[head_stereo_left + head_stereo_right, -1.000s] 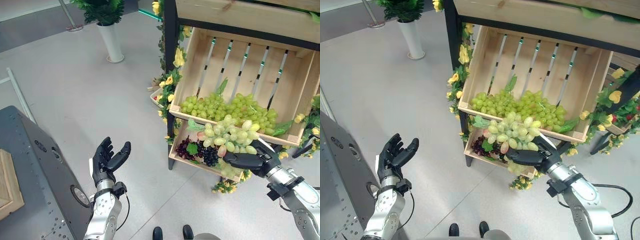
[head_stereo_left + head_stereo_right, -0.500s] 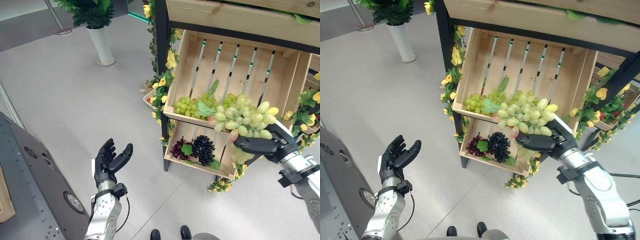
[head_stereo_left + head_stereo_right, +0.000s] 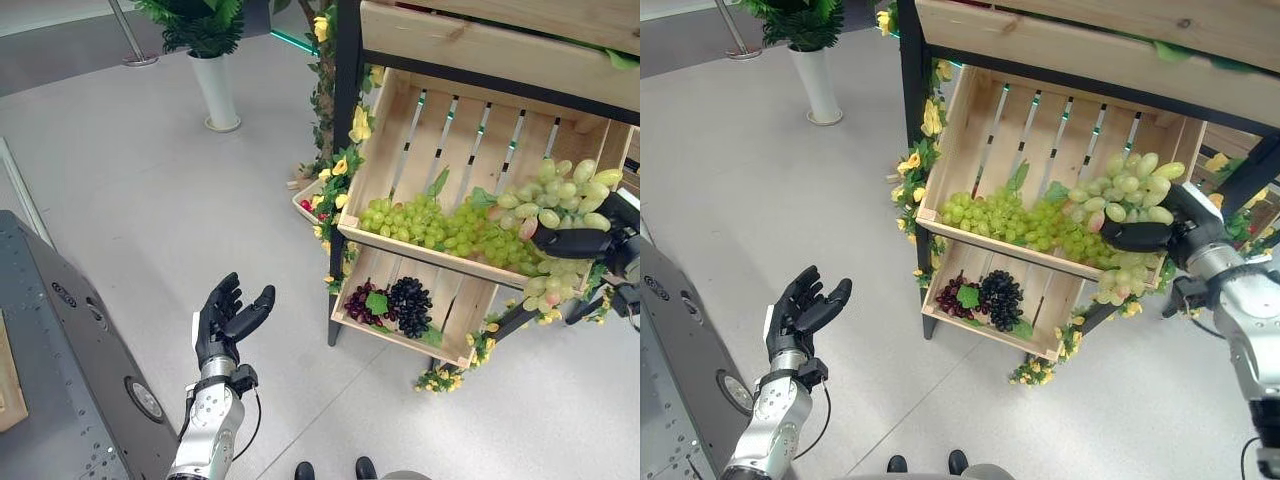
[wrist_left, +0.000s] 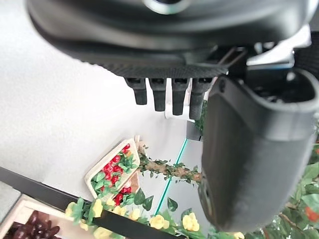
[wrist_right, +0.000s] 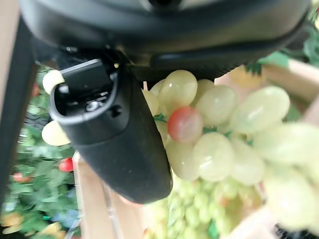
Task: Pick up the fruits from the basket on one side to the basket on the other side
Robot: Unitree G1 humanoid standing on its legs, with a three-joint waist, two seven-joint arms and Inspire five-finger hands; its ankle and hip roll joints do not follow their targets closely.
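Note:
My right hand (image 3: 582,241) is shut on a bunch of pale green grapes (image 3: 560,200), one of them reddish (image 5: 185,124). It holds the bunch in the air at the right end of the upper wooden crate (image 3: 400,130); part of the bunch dangles below the thumb (image 3: 1140,236). More green grapes (image 3: 430,222) lie along that crate's front. The lower crate (image 3: 352,318) holds dark purple and red grapes (image 3: 408,300). My left hand (image 3: 225,320) is open, palm facing right, over the floor at the lower left, far from the crates.
The crates sit in a black-framed shelf trimmed with yellow flowers (image 3: 358,122). A small box of red berries (image 3: 308,200) lies on the floor behind the shelf's left post. A plant in a white vase (image 3: 220,85) stands at the back. A grey machine top (image 3: 60,350) fills the lower left.
My right hand has carried the green bunch up and to the right, from in front of the lower crate to the upper crate's right end. The left hand has stayed put.

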